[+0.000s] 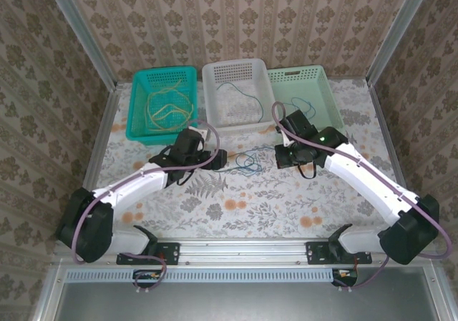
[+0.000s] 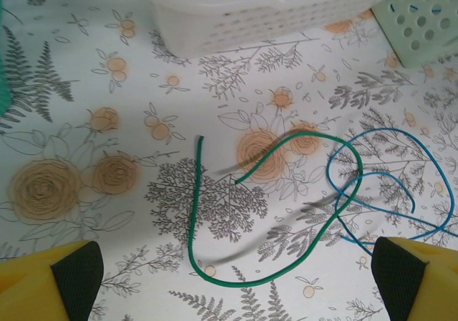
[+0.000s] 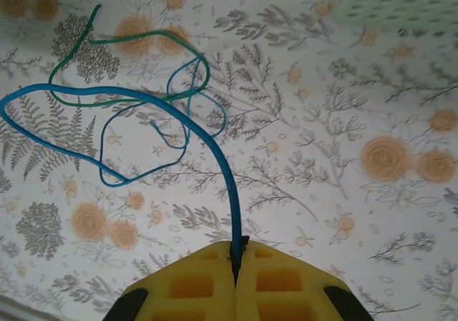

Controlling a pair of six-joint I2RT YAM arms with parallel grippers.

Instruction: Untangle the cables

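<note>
A dark green cable (image 2: 246, 284) and a blue cable (image 2: 390, 174) lie looped over each other on the floral table between the arms, a small tangle (image 1: 247, 161) in the top view. My right gripper (image 3: 236, 253) is shut on one end of the blue cable (image 3: 227, 192), which rises off the table and arcs left over the green cable (image 3: 136, 36). It sits just right of the tangle (image 1: 280, 156). My left gripper (image 2: 236, 272) is open above the green loop, nothing between its fingers, just left of the tangle (image 1: 218, 156). Yellow cables (image 1: 168, 106) lie in the teal basket.
Three baskets stand in a row at the back: teal (image 1: 137, 131), white (image 1: 209, 71) with a thin blue wire (image 1: 240, 92), pale green (image 1: 325, 85) with a blue wire (image 1: 300, 106). The white basket's wall (image 2: 236, 21) is close beyond the left gripper. Patterned walls enclose the table.
</note>
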